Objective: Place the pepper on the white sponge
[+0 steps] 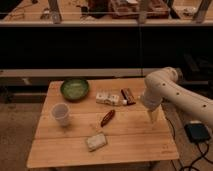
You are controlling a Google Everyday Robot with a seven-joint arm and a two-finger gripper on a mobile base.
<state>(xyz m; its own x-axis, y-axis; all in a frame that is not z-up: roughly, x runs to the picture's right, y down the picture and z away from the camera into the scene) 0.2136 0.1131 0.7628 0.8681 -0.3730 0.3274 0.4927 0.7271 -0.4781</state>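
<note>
Now, long red pepper (107,117): lay apart from rectangular white sponge (96,141).
Gripper (151,118): I saw it to their right, fingers apart, empty.

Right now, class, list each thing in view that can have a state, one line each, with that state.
white sponge: flat on the table, near its front edge, nothing on it.
pepper: lying on the table, unheld, apart from the white sponge.
cup: upright, left side.
green bowl: upright, back left.
tool: pointing down above the table's right side, away from the pepper.
</note>
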